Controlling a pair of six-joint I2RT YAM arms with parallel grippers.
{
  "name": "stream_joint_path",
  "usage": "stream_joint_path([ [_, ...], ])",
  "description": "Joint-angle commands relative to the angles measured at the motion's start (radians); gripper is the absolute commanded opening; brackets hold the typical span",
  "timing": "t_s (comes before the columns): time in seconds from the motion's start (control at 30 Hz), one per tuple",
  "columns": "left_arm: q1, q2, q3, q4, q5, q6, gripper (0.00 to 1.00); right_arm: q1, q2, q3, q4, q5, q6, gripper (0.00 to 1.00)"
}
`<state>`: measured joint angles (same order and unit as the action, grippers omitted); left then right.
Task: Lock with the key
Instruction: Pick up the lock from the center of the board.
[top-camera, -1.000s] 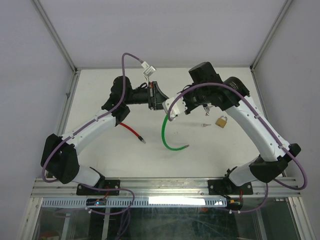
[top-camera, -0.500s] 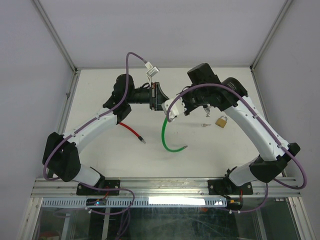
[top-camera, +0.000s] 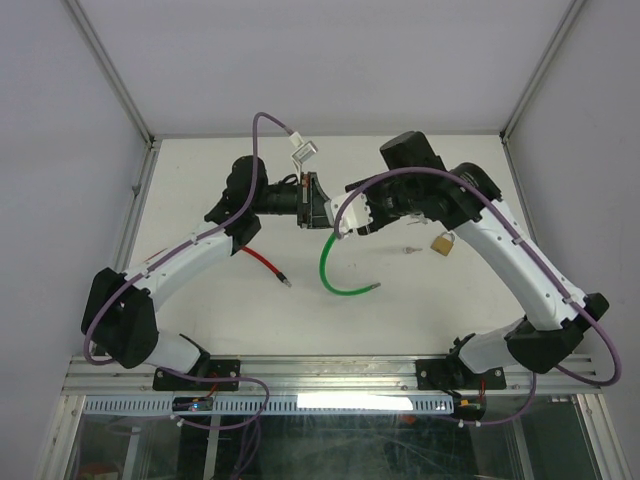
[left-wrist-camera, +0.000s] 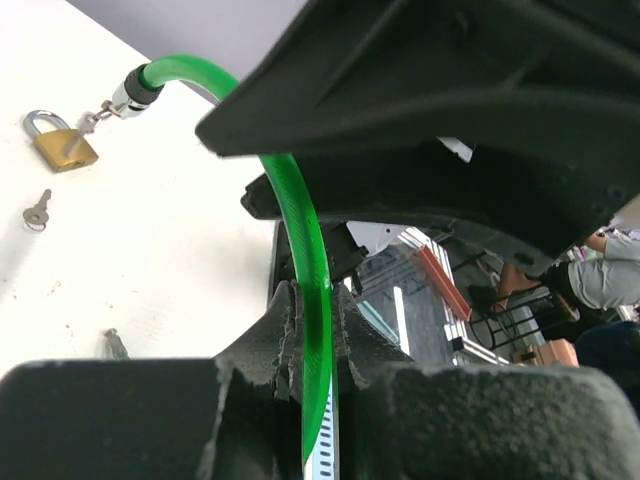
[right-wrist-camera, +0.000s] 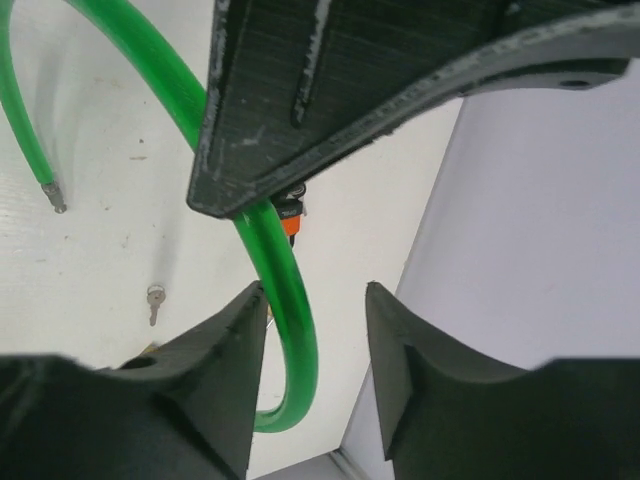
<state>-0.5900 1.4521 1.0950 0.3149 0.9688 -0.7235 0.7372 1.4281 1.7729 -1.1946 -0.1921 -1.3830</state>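
A brass padlock (top-camera: 441, 242) lies on the white table, with a small silver key (top-camera: 410, 250) loose just left of it. The left wrist view shows both too: padlock (left-wrist-camera: 60, 146) and key (left-wrist-camera: 37, 210). A green cable (top-camera: 328, 268) hangs between the two grippers and curves down above the table. My left gripper (top-camera: 320, 205) is shut on the green cable (left-wrist-camera: 312, 300), which is pinched between its jaws (left-wrist-camera: 315, 292). My right gripper (right-wrist-camera: 313, 300) stands open around the same cable (right-wrist-camera: 285, 290), which runs beside its left finger. The key (right-wrist-camera: 153, 300) shows small below it.
A red cable (top-camera: 262, 262) lies on the table under the left forearm. The green cable's metal tip (top-camera: 377, 287) hangs over the table's middle. Grey walls and a metal frame (top-camera: 140, 190) enclose the table on the left, back and right.
My right gripper has opened and let go of the green cable, while my left gripper has shut on it. The cable's free end has swung slightly right.
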Motion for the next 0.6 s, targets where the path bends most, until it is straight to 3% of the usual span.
stream_joint_path([
  [0.0, -0.004, -0.101, -0.040, 0.163, -0.015, 0.026, 0.00, -0.035, -0.103, -0.043, 0.145, -0.088, 0.149, 0.53],
  [0.17, 0.001, -0.142, -0.108, 0.263, -0.025, -0.011, 0.00, -0.213, -0.189, -0.132, 0.235, -0.288, 0.270, 0.63],
  [0.57, 0.006, -0.227, -0.193, 0.344, -0.044, -0.036, 0.00, -0.612, -0.278, -0.376, 0.405, -0.836, 0.445, 0.64],
])
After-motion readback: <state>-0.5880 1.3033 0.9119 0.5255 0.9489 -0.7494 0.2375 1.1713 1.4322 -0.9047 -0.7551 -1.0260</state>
